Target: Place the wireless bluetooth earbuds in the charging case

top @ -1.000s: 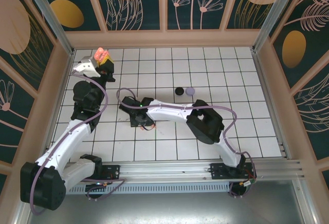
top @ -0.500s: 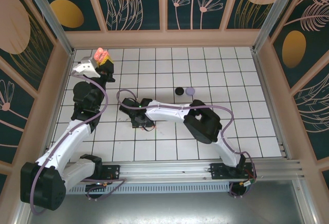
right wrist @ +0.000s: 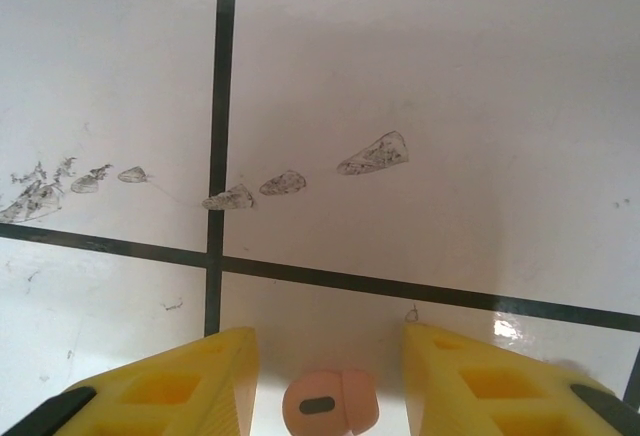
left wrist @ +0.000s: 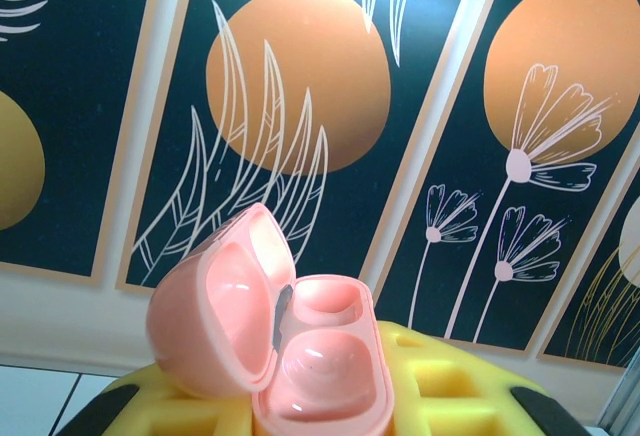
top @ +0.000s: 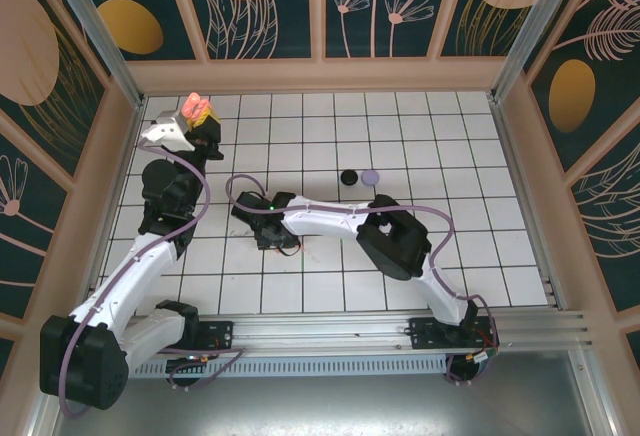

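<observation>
The salmon-pink charging case (left wrist: 300, 356) stands with its lid open and both wells bare, and my left gripper (left wrist: 322, 408) is shut on it with its yellow fingers (left wrist: 455, 386) under it. In the top view that case (top: 197, 107) is held up at the far left corner by the left gripper (top: 200, 116). My right gripper (top: 270, 239) is low over the white tiles left of centre. It is open, and one salmon-orange earbud (right wrist: 330, 406) lies on the floor between its yellow fingers (right wrist: 180, 386), clear of both.
A small black round item (top: 349, 177) and a lavender one (top: 371, 176) lie side by side on the tiles behind the right arm. Grey scuff marks (right wrist: 372, 153) and dark grout lines cross the floor ahead of the right gripper. Walls enclose the floor.
The right arm's elbow has shifted slightly to the left. The left arm and the case have not moved.
</observation>
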